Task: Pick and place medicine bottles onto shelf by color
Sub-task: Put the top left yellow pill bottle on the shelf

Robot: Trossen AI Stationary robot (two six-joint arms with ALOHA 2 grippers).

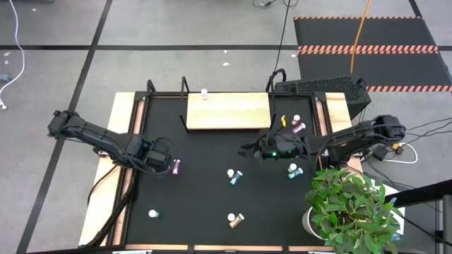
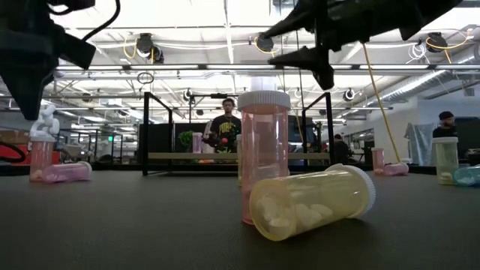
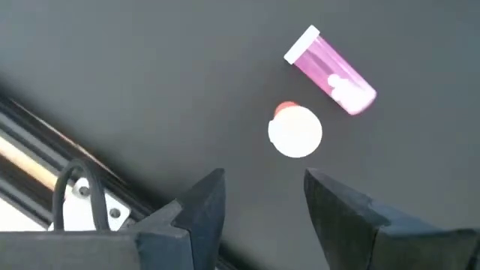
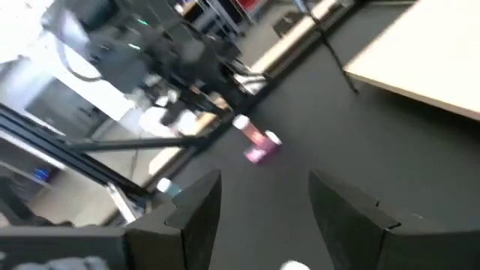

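The shelf point(image 1: 227, 111) is a light-wood board at the table's far middle, with one bottle point(image 1: 205, 93) standing at its far edge. My left gripper point(image 3: 262, 196) is open and points down at the table's left. Just beyond its fingertips an upright pink bottle shows its white cap point(image 3: 295, 131), and a second pink bottle point(image 3: 330, 71) lies on its side. In the high view my left gripper point(image 1: 164, 161) is beside these bottles point(image 1: 176, 166). My right gripper point(image 4: 262, 199) is open and about level, above the table in front of the shelf's right end point(image 1: 251, 149), with nothing between its fingers.
Loose bottles stand or lie around: teal ones point(image 1: 234, 176) point(image 1: 294, 171) point(image 1: 153, 214), a yellow one lying by an upright pink one near the front edge point(image 1: 236, 220), and pink point(image 1: 298, 127) ones right of the shelf. A potted plant point(image 1: 349, 208) is at the near right corner.
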